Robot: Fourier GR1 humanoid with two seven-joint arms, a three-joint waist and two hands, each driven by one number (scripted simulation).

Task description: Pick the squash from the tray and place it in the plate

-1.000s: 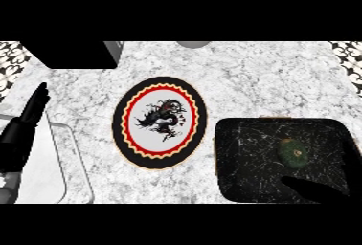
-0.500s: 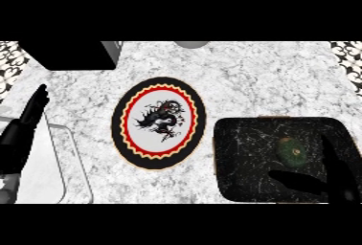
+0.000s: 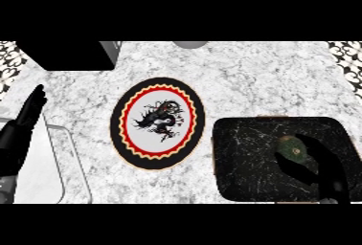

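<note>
While unlabelled, squash [image 3: 290,147] under right robot hand [image 3: 311,165]

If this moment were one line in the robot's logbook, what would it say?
phase: reaching | right hand: open, over squash in tray | left hand: open, resting at left edge | plate: holds nothing

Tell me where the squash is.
In the head view the squash lies in the dark tray at right, beside the right hand.

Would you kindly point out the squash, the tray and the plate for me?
squash [image 3: 289,145], head view, on its green top beside the right hand's fingers.
tray [image 3: 240,162], head view, on its bare dark floor, left part.
plate [image 3: 157,125], head view, on its pale centre.
</note>
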